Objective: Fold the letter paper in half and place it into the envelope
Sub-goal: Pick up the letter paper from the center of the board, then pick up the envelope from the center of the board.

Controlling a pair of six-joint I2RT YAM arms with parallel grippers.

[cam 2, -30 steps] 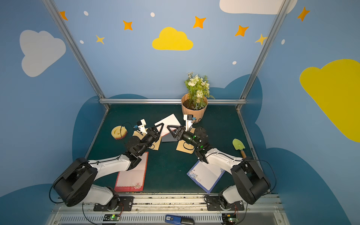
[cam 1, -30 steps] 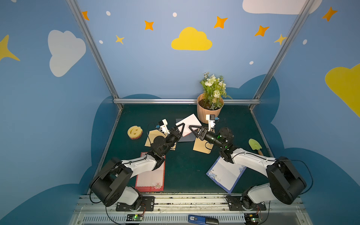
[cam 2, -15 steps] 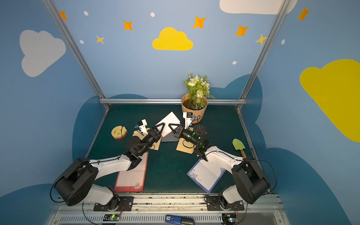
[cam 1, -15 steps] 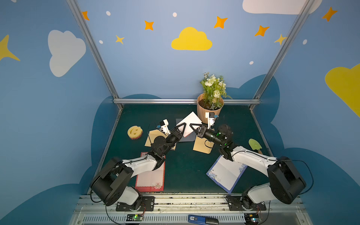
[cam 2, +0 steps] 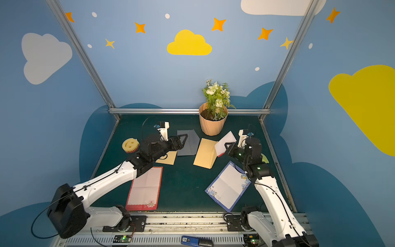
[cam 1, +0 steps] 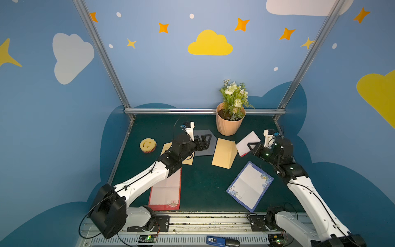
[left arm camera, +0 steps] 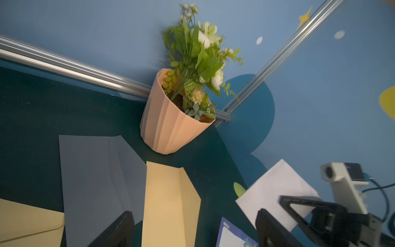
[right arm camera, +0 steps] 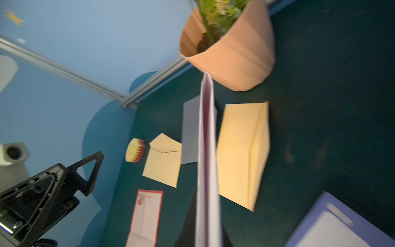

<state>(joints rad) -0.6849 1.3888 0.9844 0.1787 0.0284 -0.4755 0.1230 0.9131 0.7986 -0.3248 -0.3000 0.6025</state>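
A folded white letter paper [cam 1: 248, 142] hangs in the air right of the flower pot, with my right gripper [cam 1: 249, 147] shut on its lower edge. The right wrist view shows the paper [right arm camera: 208, 160] edge-on, and it hides the jaws. A large yellow envelope [cam 1: 224, 153] lies flat just left of the paper, flap side towards it. My left gripper [cam 1: 205, 139] stands open and holds nothing, above a grey envelope [cam 1: 208, 149]. In the left wrist view its fingers [left arm camera: 121, 226] spread wide over the grey [left arm camera: 96, 175] and yellow [left arm camera: 168, 203] envelopes.
A flower pot [cam 1: 228, 124] stands at the back. A smiley sponge [cam 1: 148, 145] lies at the left and a small yellow envelope [cam 2: 167, 158] partly under the left arm. Nearer the front lie a red-bordered sheet [cam 1: 166, 192] and a blue-bordered sheet [cam 1: 250, 188].
The right gripper shut on the folded paper and carried it right, away from the middle. The left gripper opened, let go of the paper and stayed over the grey envelope.
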